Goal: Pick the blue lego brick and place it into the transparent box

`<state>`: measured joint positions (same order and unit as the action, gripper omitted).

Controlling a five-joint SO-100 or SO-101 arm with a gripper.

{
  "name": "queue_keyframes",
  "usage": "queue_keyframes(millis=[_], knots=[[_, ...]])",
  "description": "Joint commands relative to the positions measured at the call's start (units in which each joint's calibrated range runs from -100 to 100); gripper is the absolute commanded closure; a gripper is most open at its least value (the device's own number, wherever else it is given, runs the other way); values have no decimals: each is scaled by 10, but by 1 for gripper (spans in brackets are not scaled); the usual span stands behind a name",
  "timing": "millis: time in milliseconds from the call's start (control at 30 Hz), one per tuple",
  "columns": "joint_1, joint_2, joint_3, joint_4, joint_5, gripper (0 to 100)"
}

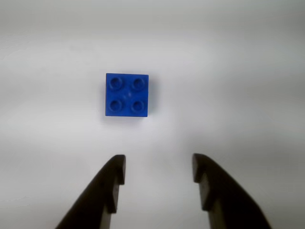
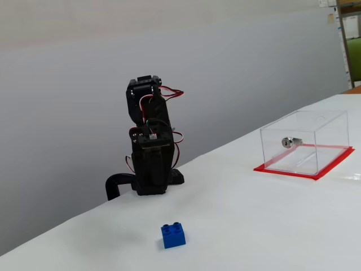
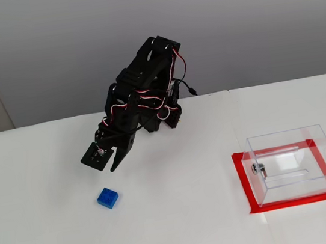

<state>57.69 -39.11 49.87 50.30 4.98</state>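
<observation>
One blue lego brick [image 1: 127, 95], no readable writing, claw [image 1: 158, 169] apart

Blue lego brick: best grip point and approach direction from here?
Grip the blue lego brick across two opposite flat side walls, coming straight down from above. It sits flat, studs up, alone on the white table, square to the wrist view, so the walls offer parallel faces. The gripper is open with its jaws wider than the brick; it probably only needs to advance over it and descend.
</observation>
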Motion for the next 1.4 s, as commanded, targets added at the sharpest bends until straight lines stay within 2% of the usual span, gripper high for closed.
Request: queue_keyframes(millis=[0,167,300,433,1367], knots=[[2,40,-85,-20,18,78],[-4,110,-160,-20,27,78],[-31,160,-204,-20,31,71],[-40,192,-224,-19,31,68],[-56,318,-218,-60,13,69]])
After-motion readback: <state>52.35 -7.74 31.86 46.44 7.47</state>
